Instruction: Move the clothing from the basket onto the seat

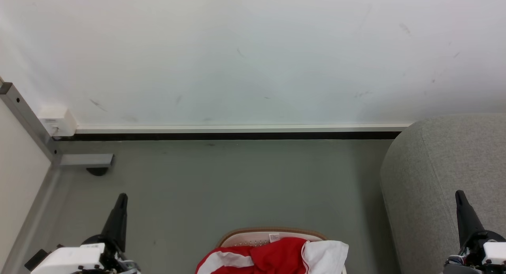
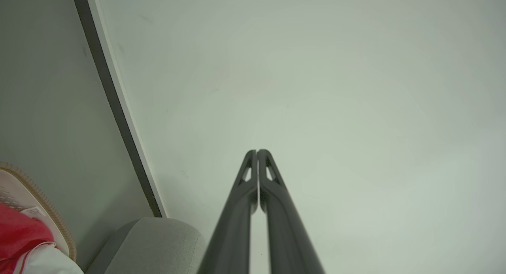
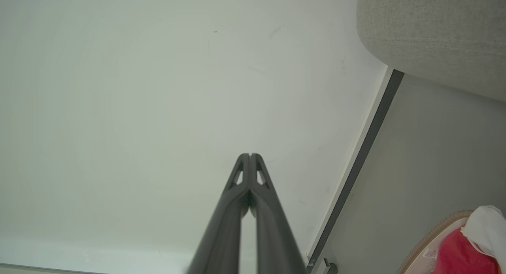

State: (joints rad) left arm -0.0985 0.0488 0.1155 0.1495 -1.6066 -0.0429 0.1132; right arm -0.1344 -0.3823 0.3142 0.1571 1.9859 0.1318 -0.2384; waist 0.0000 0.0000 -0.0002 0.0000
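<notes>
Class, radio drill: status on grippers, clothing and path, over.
Left gripper shut, empty. Right gripper shut, empty. Clothing in basket, untouched. No obstacle seen toward seat on right.

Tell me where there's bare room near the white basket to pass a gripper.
Bare grey floor runs from the tan-rimmed white perforated basket to the dark skirting and left to the metal frame leg. Tighter on the right, beside the light grey fabric sofa. The basket is heaped with red-and-white clothing.

Head camera looks forward and down at floor (image 1: 237, 187) and wall (image 1: 253, 48). Both wrist cameras face that wall, each catching sofa (image 2: 158, 242) and basket (image 2: 16, 187) at its edge.
</notes>
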